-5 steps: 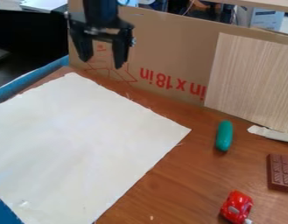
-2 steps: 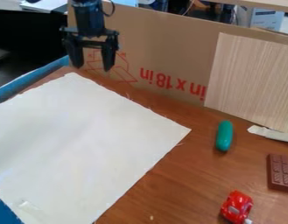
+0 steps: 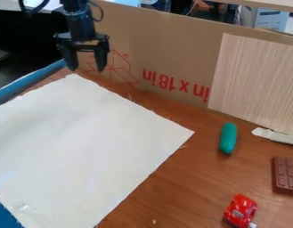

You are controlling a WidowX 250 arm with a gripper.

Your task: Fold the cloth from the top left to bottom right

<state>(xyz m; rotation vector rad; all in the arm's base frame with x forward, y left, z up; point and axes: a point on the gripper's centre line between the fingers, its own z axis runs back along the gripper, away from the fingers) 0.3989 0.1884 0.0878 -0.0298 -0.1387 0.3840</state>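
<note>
A spread-fingered black gripper (image 3: 85, 67) is hanging above the flat white cloth's (image 3: 83, 142) top corner, apparently lining up the grasp; lowering and pinching come next.

The cloth (image 3: 89, 142) lies on the desk (image 3: 190, 178), left of the toy car (image 3: 241, 210), chocolate bar (image 3: 284, 176) and cucumber (image 3: 228, 138); behind them stands the cardboard (image 3: 172, 44).

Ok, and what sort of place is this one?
Probably a robot test bench: a black gripper hangs near a white cloth, with a cardboard panel standing behind the wooden tabletop.
</note>
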